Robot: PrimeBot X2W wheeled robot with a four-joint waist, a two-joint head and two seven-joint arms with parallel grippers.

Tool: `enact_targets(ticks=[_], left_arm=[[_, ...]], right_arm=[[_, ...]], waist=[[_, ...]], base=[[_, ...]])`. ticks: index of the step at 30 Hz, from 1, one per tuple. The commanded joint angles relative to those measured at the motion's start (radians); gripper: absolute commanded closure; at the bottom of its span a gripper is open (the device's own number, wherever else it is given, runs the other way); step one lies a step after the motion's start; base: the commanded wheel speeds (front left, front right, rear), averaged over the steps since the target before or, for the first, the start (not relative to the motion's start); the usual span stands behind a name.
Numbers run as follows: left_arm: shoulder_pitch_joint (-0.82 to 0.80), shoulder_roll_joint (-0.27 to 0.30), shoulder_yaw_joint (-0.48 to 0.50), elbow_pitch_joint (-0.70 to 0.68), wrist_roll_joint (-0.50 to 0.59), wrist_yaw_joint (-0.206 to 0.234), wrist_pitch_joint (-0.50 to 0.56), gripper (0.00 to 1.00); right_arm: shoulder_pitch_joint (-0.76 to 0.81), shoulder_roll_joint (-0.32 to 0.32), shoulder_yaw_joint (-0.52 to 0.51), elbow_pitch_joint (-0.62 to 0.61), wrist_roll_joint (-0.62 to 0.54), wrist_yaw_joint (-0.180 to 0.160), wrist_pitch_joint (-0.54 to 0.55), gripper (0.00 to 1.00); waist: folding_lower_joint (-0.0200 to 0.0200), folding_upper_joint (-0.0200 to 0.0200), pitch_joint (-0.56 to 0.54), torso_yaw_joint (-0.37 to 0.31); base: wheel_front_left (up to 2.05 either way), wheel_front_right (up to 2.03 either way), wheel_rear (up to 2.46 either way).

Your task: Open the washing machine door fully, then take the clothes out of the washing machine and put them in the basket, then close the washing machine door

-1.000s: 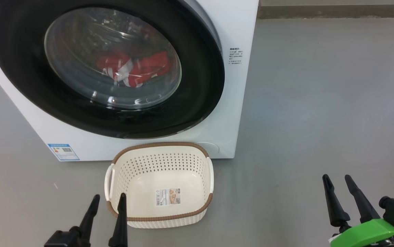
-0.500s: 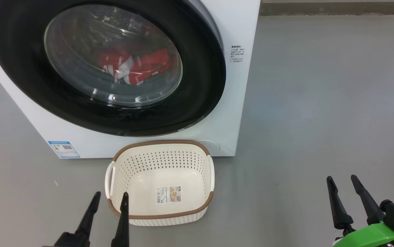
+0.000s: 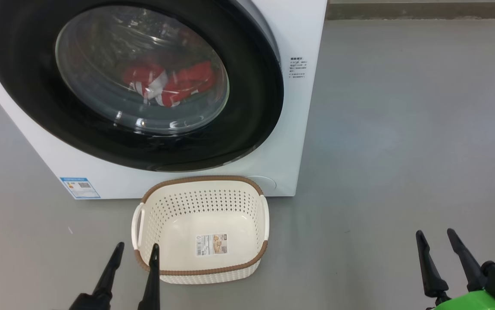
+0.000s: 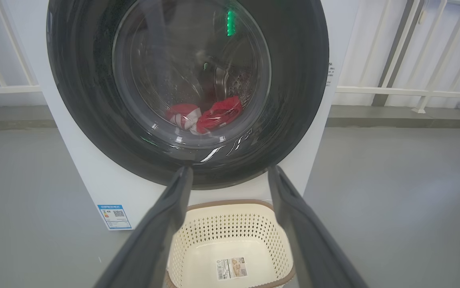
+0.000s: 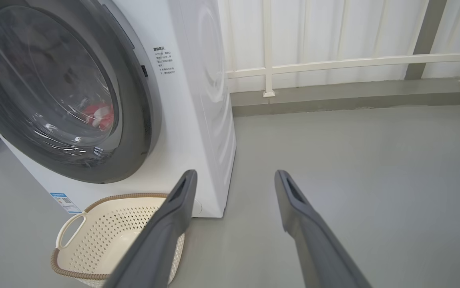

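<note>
The washing machine door (image 3: 133, 82) stands shut in the upper left of the head view, with the clothes (image 3: 174, 84) behind its glass. Both hands gape wide and empty along the bottom edge. The left hand (image 3: 138, 246) sits under the door by the basket (image 3: 200, 180). The right hand (image 3: 435, 232) is at far lower right, and the door's right rim lies up-left of it.

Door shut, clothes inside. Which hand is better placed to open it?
Right, probably. The right hand is open above the floor, on the side where the washing machine door rim stands off the front; the left hand hangs by the basket corner.
</note>
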Motion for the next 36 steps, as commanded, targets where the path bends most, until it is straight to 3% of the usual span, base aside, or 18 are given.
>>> enact_targets(ticks=[1, 16, 17, 18, 20, 27, 36], left_arm=[[-0.01, 0.009, 0.036, -0.025, -0.01, -0.006, -0.012, 0.0], [-0.001, 0.009, 0.04, -0.024, -0.007, -0.013, -0.012, 0.0], [-0.001, 0.009, 0.04, -0.024, -0.007, -0.013, -0.012, 0.0], [-0.002, 0.009, 0.04, -0.025, -0.007, -0.013, -0.012, 0.0], [-0.002, 0.009, 0.039, -0.026, -0.007, -0.014, -0.012, 0.0], [-0.002, 0.009, 0.035, -0.043, -0.012, -0.017, -0.012, 0.0], [-0.018, 0.009, 0.016, -0.057, -0.01, -0.024, -0.012, 0.0]], right_arm=[[-0.006, -0.015, 0.019, -0.024, -0.013, 0.0, -0.009, 0.0], [-0.006, -0.003, 0.022, -0.045, -0.01, 0.0, -0.009, 0.0], [-0.007, -0.003, 0.027, -0.045, -0.006, 0.0, -0.009, 0.04], [-0.01, -0.003, 0.031, -0.046, 0.0, 0.0, -0.009, 0.42], [-0.019, -0.001, 0.037, -0.048, 0.017, 0.0, -0.009, 1.0], [-0.083, 0.009, 0.059, -0.072, 0.092, 0.0, -0.009, 1.0], [-0.304, 0.0, 0.09, -0.097, 0.233, 0.0, -0.009, 1.0]], waist=[[-0.0001, 0.0, -0.001, -0.001], [-0.0001, 0.0, -0.015, -0.006], [-0.0001, 0.0, -0.016, -0.006], [-0.0001, 0.0, -0.016, -0.006], [-0.0001, 0.0, -0.016, -0.006], [-0.0001, 0.0, -0.014, -0.004], [-0.0001, 0.0, 0.003, 0.008]], base=[[0.0, 0.0, 0.0], [0.0, 0.0, 0.0], [0.0, 0.0, 0.0], [0.0, 0.0, 0.0], [0.0, 0.0, 0.0], [0.0, 0.0, 0.0], [0.0, 0.0, 0.0]])
